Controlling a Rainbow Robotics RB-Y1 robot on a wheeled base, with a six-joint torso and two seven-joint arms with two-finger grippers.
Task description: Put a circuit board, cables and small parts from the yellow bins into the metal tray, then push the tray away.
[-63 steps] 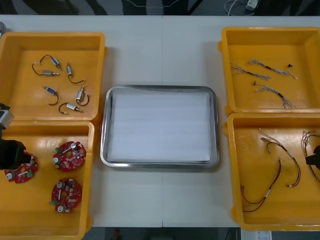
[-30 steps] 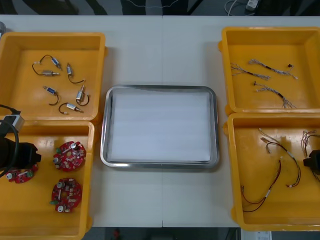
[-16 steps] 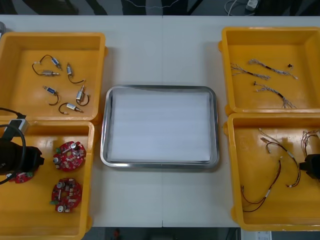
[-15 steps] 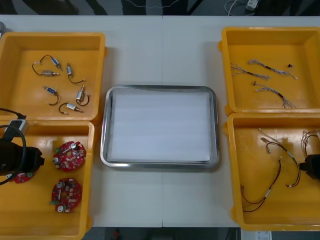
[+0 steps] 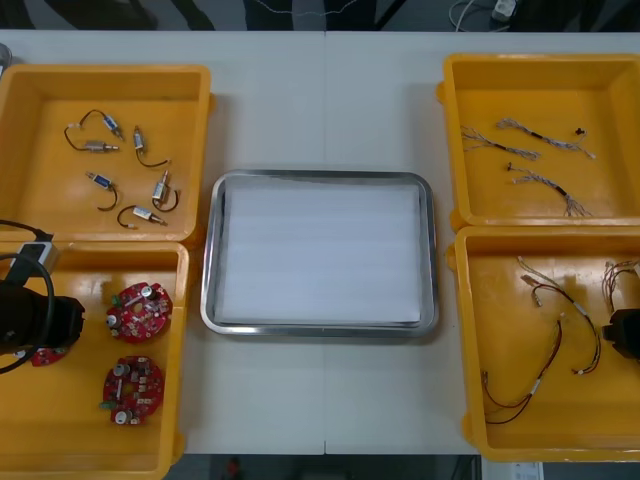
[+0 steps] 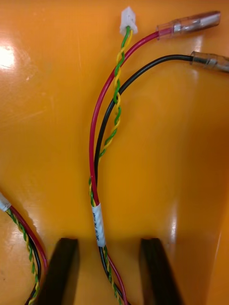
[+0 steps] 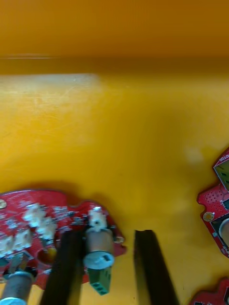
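The red circuit board [image 7: 62, 209] lies on the floor of the near left yellow bin [image 7: 119, 119], by its outer wall. The left gripper [image 7: 107, 238] is low over the board's edge, fingers apart, with a small upright component and green connector on that edge between them. Two more boards [image 5: 138, 310] lie beside it toward the metal tray [image 5: 320, 177]. In the near right yellow bin [image 6: 181, 143], the right gripper [image 6: 109, 243] stands spread, straddling a red, black and green-yellow cable [image 6: 98, 221].
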